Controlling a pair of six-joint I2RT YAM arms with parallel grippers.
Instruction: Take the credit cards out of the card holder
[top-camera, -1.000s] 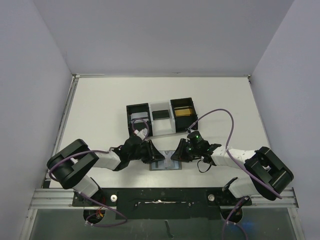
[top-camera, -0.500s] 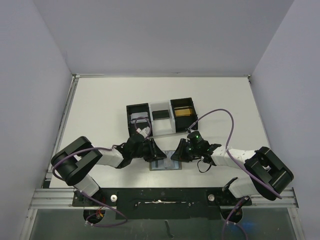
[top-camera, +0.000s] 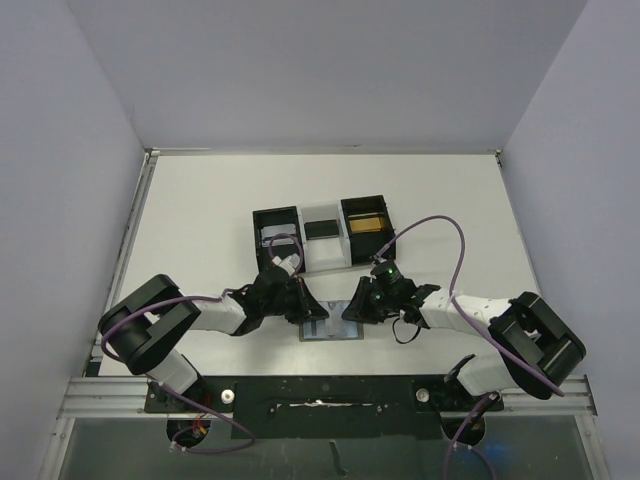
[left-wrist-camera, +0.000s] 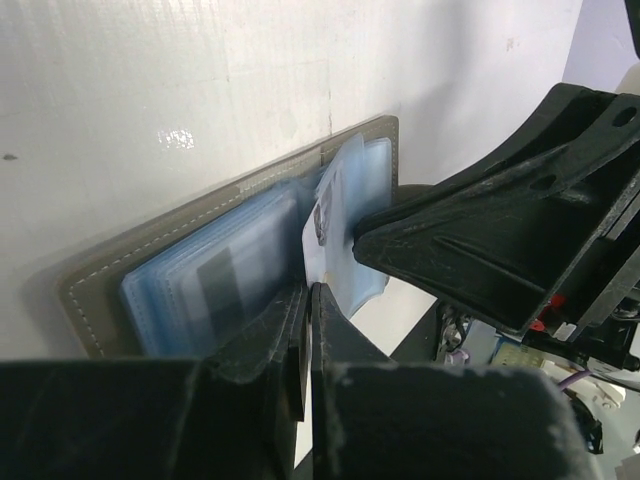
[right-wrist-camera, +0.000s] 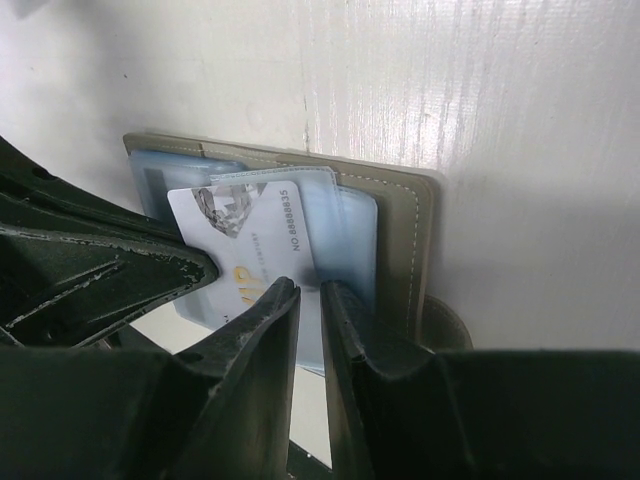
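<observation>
the card holder (top-camera: 330, 330) lies opened flat on the table (top-camera: 200, 220), directly under and between the tips of the two grippers, which meet over it from either side

the left gripper (left-wrist-camera: 305, 330) is clenched, its two fingers pressed together with only a thin seam between them; the tips rest at the near edge of the clear blue sleeves just ahead of them, and whether anything thin is nipped in that seam cannot be told. beyond its tips the holder's grey stitched border runs away to the left, and a white card (left-wrist-camera: 316, 238) stands partly out of the sleeves just ahead and slightly to the right

the right gripper (right-wrist-camera: 310, 300) has its fingers drawn close with a narrow slit left between them. the slit sits over the lower edge of a clear sleeve and the white card, but whether it truly grips either one cannot be told. the card, printed with a number, lies just ahead of these fingers and to their left, slid partway from its pocket, and the left gripper's black tip touches the card's far left edge

a three-part tray (top-camera: 275, 222) stands well beyond both grippers, apart from the holder
</observation>
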